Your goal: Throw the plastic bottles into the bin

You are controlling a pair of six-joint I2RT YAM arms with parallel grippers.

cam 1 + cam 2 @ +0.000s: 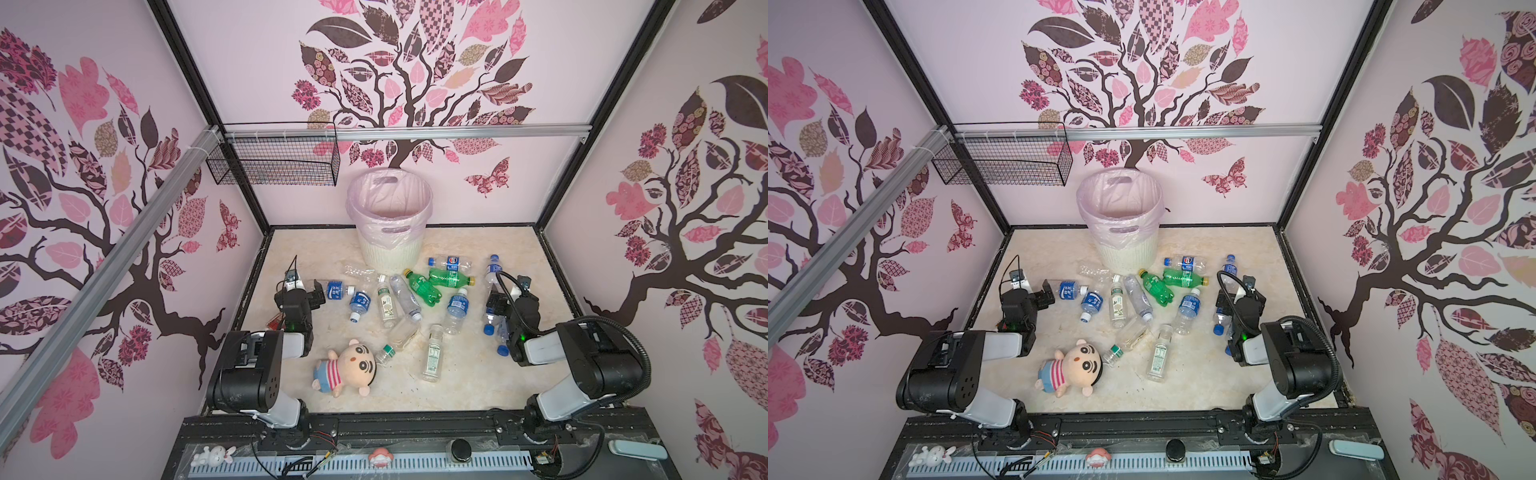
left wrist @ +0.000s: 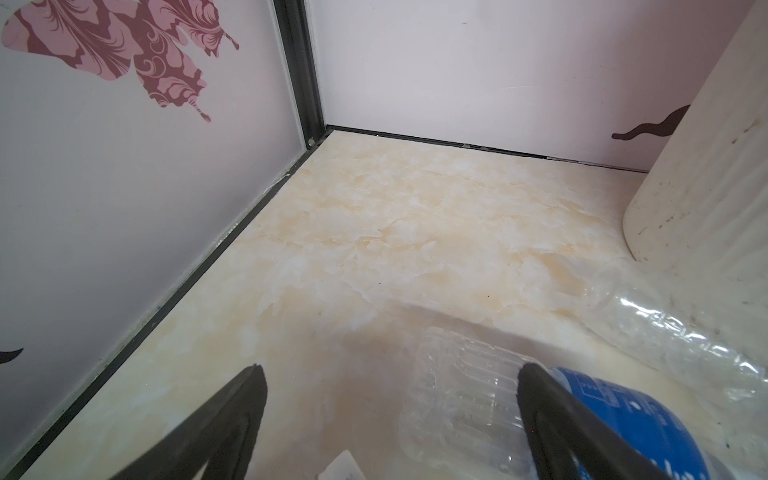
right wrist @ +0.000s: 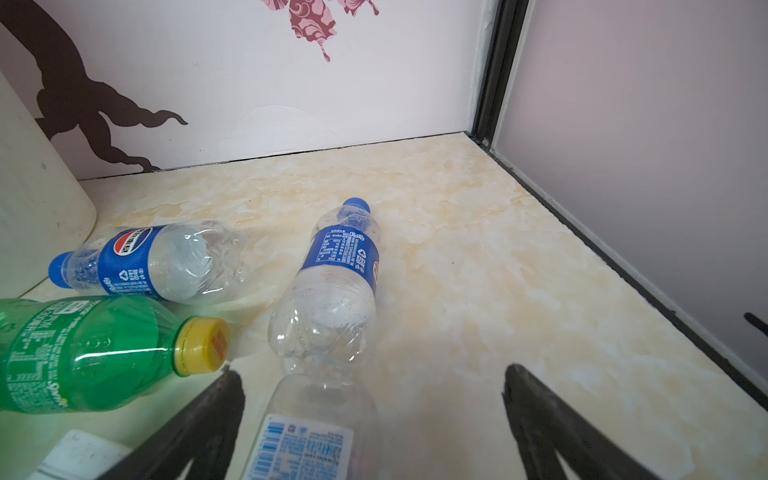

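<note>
Several plastic bottles [image 1: 405, 297] lie scattered on the marble floor in front of the cream bin [image 1: 386, 253] with its pink liner, which both top views show. My left gripper [image 2: 390, 374] is open, low over the floor. The clear base of a blue-labelled bottle [image 2: 465, 395] lies between its fingers, against the far one. My right gripper [image 3: 374, 376] is open, straddling a clear bottle [image 3: 307, 436] with a white and blue label. Ahead of it lie two blue-labelled bottles [image 3: 332, 282] and a green bottle [image 3: 91, 353] with a yellow cap.
A plush doll [image 1: 349, 368] in a striped shirt lies near the front centre. A black wire basket [image 1: 274, 160] hangs on the back rail at the left. A crushed clear bottle [image 2: 673, 332] lies by the bin's foot. Walls close the floor on three sides.
</note>
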